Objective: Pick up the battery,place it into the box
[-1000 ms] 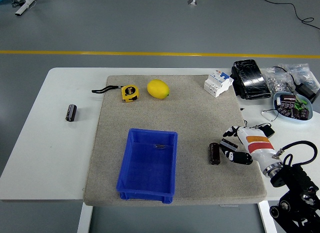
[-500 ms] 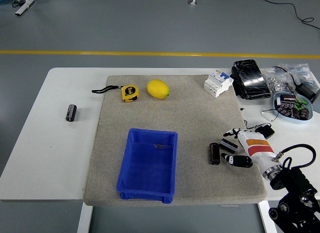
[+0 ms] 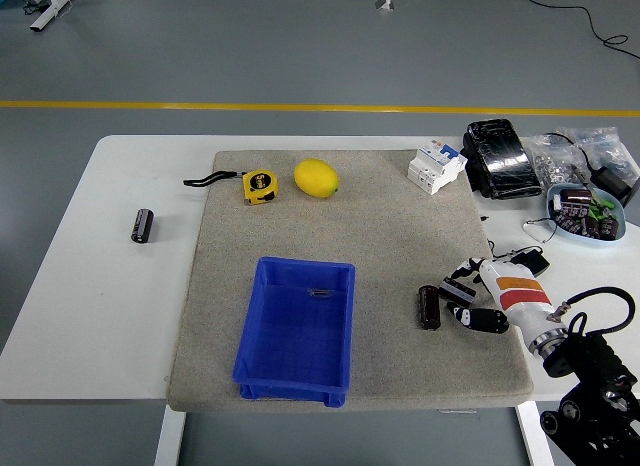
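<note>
I have the right hand [image 3: 468, 304] low on the mat, fingers partly closed and closing around the battery [image 3: 429, 307], which lies on the mat right of the blue box [image 3: 296, 331]. To grasp cleanly I'd keep closing gently so it doesn't roll toward the box.

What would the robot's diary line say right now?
right hand: partly closed, closing around battery | battery: on mat, ungrasped | box: small dark item inside
</note>
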